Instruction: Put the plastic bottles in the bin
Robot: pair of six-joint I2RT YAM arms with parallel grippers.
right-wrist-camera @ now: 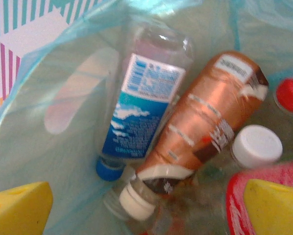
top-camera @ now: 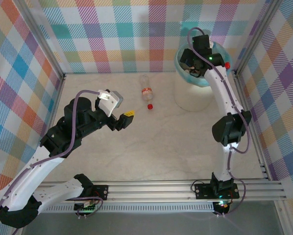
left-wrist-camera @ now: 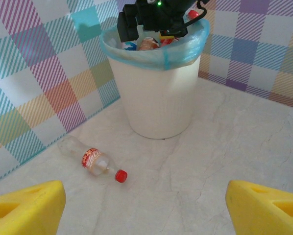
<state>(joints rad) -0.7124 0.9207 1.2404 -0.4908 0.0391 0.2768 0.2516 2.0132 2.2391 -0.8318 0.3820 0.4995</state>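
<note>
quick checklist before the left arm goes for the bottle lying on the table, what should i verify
1. Left gripper open: ok, jaws wide apart.
2. Clear plastic bottle with red cap reachable: ok, it lies on its side on the pale table, ahead of the left gripper and apart from the round white bin with teal liner.
3. Right gripper empty: ok, open, nothing between its jaws.
4. Right gripper away from the bin: not ok, it hangs over the opening.
5. Room left in the bin: cannot tell; the bottles inside show near the rim.
</note>
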